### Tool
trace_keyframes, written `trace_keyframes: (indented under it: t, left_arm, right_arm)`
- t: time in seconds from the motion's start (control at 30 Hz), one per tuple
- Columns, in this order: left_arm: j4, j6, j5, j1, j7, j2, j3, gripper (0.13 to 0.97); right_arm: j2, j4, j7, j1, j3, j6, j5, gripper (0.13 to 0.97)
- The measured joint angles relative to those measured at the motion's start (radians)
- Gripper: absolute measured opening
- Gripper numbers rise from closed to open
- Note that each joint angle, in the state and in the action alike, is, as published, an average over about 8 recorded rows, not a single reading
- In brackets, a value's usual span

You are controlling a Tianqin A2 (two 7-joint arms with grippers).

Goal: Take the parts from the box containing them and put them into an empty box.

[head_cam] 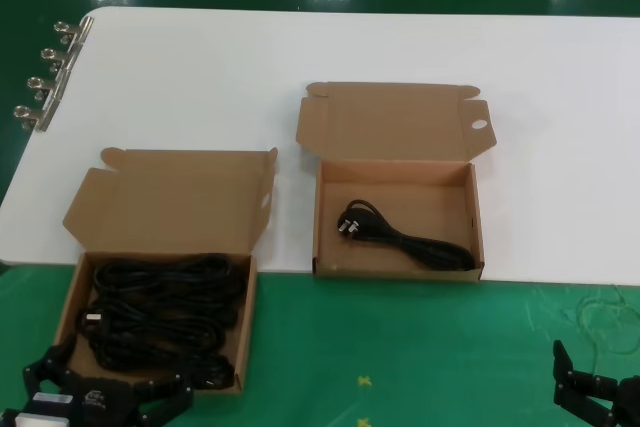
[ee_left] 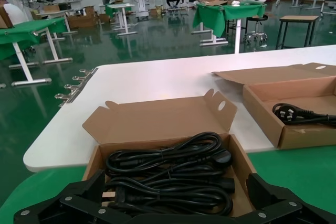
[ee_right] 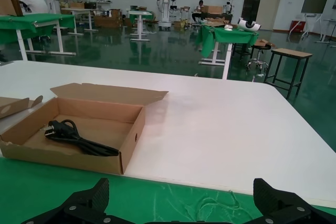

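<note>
The box with the slit flap (head_cam: 170, 197) lies open at the near left, holding several coiled black cables (head_cam: 160, 317). The box with the round-holed flap (head_cam: 395, 127) lies open in the middle, with one black cable (head_cam: 405, 237) in it. My left gripper (head_cam: 108, 387) is open and empty just in front of the full box. In the left wrist view, its jaws (ee_left: 176, 190) stand wide at the near edge of the cables (ee_left: 168, 171). My right gripper (head_cam: 600, 387) is open and empty at the near right, over the green cloth (ee_right: 184, 190). The middle box (ee_right: 131, 140) is off to its side.
The white table (head_cam: 400, 47) reaches back and right. A green cloth (head_cam: 400, 347) covers the near strip. Several binder clips (head_cam: 45, 77) stick out at the table's far left edge. A thin tangle of string (head_cam: 610, 317) lies on the cloth near my right gripper.
</note>
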Motion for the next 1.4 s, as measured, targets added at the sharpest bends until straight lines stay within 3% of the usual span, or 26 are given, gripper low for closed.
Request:
trace_keyframes:
  t: [1.4]
  left_arm:
    - [-0.021,-0.016,-0.033,0.039,0.006,-0.003,-0.034,0.966]
  right_arm:
    - [0.000,0.000,0.000,0.000,0.000,0.000,0.000,0.966]
